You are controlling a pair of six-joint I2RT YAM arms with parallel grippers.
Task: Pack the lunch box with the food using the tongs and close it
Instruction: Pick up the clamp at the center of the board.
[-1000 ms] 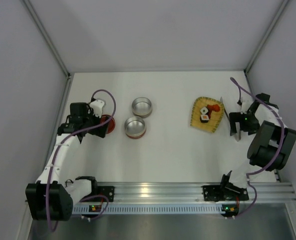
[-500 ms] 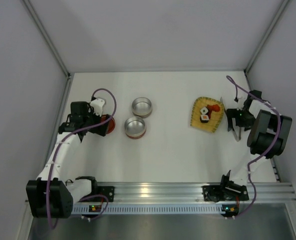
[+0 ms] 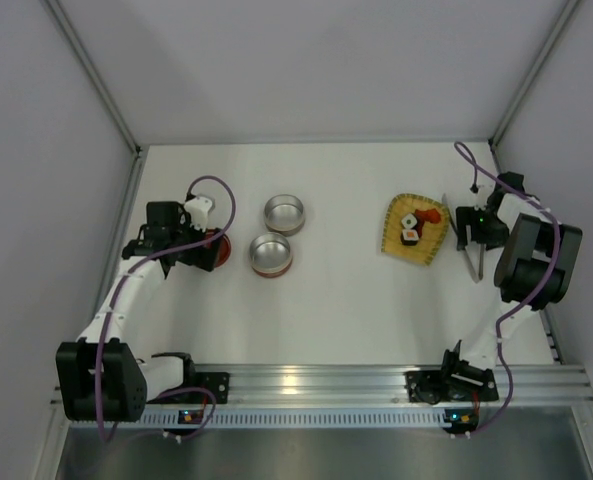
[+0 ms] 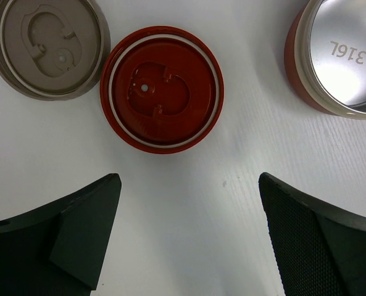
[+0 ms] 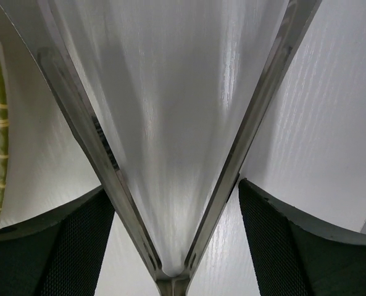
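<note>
Bright, even overhead light across all 3 views.
Soft shadows; glare streaks the aluminium rail [image 3: 376,385] and tongs [image 5: 170,154], whose near edges look perhaps slightly blurred.

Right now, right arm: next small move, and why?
Probably keep closing the right gripper on the tongs. Its fingers flank both arms just above the joined end, apparently not yet squeezing, and the tongs lie on the table beside the yellow tray.
</note>
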